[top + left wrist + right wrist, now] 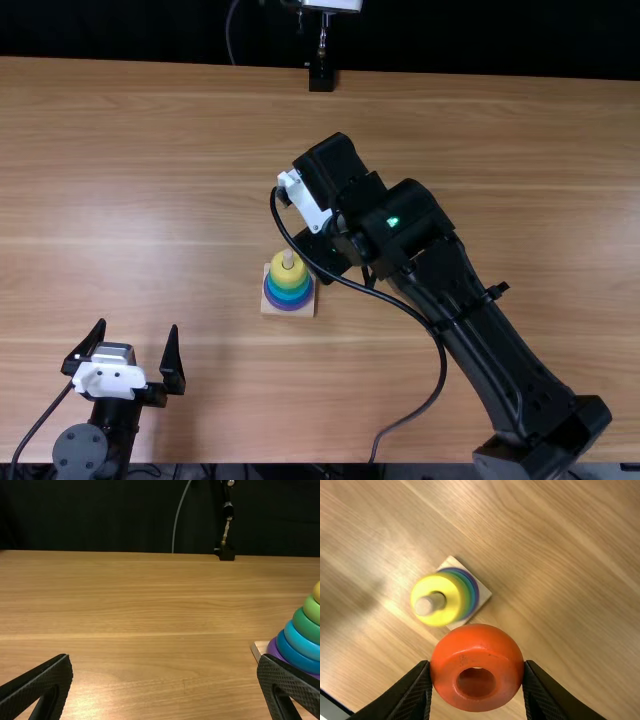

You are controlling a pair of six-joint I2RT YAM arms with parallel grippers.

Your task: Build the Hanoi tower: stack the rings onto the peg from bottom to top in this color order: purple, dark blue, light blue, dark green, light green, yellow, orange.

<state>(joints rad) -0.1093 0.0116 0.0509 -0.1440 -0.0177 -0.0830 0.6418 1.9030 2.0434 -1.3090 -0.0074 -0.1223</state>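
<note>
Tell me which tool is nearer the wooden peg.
Right. The right tool holds the orange ring just to the right of the peg; the left tool is open, well off to the peg's left.

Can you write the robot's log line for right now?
right gripper: holding orange ring; peg: yellow ring on top; left gripper: open, empty; to do: orange onto peg
</note>
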